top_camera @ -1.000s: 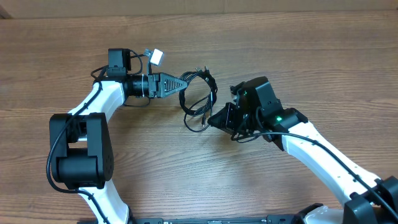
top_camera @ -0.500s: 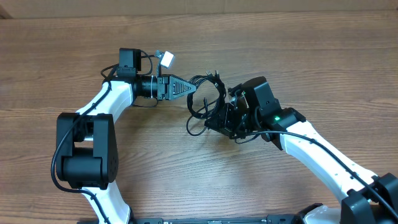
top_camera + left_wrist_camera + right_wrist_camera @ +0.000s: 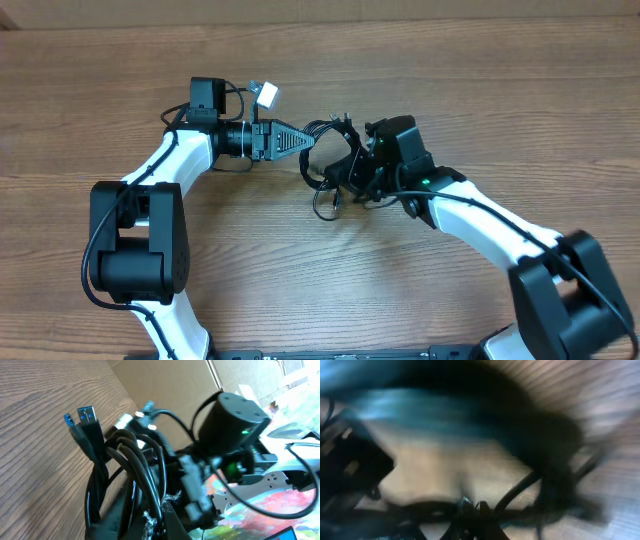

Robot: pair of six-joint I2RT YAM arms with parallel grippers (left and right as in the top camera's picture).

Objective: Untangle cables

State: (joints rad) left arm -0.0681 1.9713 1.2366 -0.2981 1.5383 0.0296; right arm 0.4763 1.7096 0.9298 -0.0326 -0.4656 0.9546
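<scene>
Left claw [image 3: 309, 142] clamped on cables [image 3: 134, 467], right claw [image 3: 352, 173] against them

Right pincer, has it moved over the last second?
Yes. The right pincer has shifted toward the far edge of the table and slightly left across the wood grain.

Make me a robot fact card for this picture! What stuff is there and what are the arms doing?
surface: wooden table
cables: black cords bunched in a tangle between the two arms
plug: blue USB plug sticking out of the bundle
left jaws: closed on the cables
right jaws: right at the bundle; its camera is too blurry to tell open or shut
untangled: not yet
</scene>
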